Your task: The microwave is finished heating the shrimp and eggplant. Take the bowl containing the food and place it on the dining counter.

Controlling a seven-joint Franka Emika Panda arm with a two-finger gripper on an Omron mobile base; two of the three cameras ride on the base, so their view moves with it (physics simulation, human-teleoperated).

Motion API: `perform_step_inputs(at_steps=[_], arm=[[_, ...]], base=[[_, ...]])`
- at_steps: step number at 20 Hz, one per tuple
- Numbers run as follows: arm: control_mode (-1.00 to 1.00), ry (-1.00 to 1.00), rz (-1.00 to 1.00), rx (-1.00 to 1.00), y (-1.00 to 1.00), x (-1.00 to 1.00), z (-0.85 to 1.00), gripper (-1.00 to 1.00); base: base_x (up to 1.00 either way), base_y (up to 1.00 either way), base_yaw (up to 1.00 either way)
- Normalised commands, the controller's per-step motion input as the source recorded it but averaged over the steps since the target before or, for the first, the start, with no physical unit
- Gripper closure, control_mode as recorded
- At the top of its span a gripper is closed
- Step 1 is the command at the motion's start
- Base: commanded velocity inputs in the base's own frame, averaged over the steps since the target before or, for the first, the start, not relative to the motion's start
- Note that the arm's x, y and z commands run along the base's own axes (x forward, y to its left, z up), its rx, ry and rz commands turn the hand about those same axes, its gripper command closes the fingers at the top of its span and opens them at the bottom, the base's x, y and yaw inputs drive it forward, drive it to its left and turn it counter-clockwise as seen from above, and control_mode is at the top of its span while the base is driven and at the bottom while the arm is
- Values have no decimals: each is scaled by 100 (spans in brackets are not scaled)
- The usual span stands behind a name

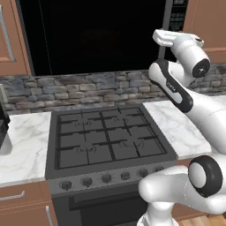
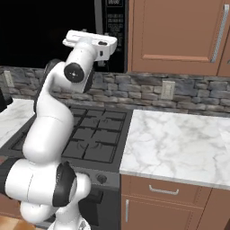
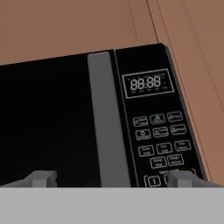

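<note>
White arm links fill the lower right of the left base view, rising over the black gas stove [image 1: 103,141] so the hand reaches up to the microwave [image 1: 92,35], which hangs above the stove with its dark door shut; the bowl and food are presumably still behind that door, unseen. From the right base view the hand is held level against the microwave's [image 2: 54,31] button panel [image 2: 114,31], beside the wooden cabinet [image 2: 179,31], with a marble counter [image 2: 175,143] to the stove's right. Seen from the hand view, the tool [image 3: 113,178] has its fingers spread wide with nothing between them, straddling the grey handle [image 3: 107,122], probably to pull the door. That handle's long axis runs up the door, between glass and keypad.
</note>
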Motion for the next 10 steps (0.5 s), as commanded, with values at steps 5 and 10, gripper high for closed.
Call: perform_step_inputs(at_steps=[5, 10], arm=[[-100, 3, 0, 0, -2, 47, 1, -100], [-100, 11, 0, 0, 0, 49, 0, -100]], base=[[0, 0, 0], [0, 0, 0]])
